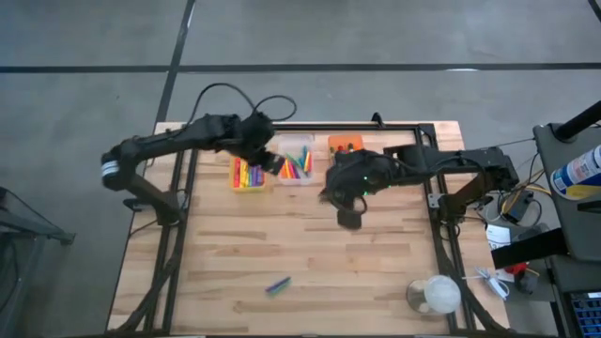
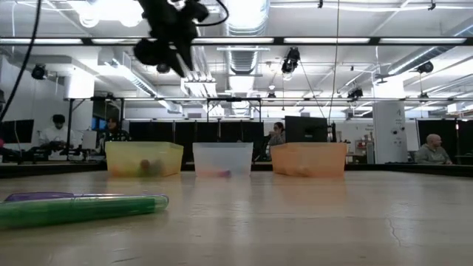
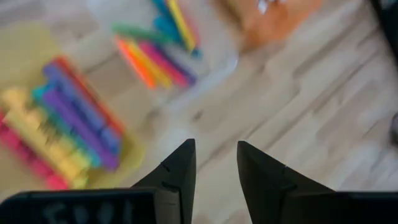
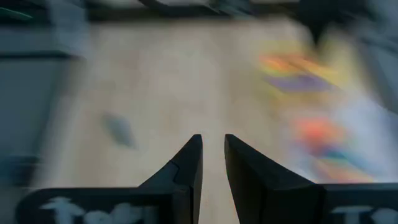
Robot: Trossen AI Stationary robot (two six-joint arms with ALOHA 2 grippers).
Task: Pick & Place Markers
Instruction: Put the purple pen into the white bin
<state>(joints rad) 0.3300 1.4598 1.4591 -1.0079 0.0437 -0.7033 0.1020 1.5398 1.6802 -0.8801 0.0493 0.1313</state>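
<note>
The left gripper (image 1: 272,161) is hovering released over the yellow bin (image 1: 248,176) and clear bin (image 1: 296,165), both holding markers (image 1: 247,175), at the bench's far edge. The right gripper (image 1: 348,218) is hanging mid-bench, narrowly parted, empty. Two markers (image 1: 277,284) are lying near the front edge. No legible writing.

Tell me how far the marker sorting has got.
Mostly done: markers fill the yellow bin and the clear bin. In hand: nothing. The left tool hovers over those bins with its fingers apart and bare; the right tool hangs over the table's middle, its narrow gap bare too. Left: a green and a purple marker lie near the table's front edge.
</note>
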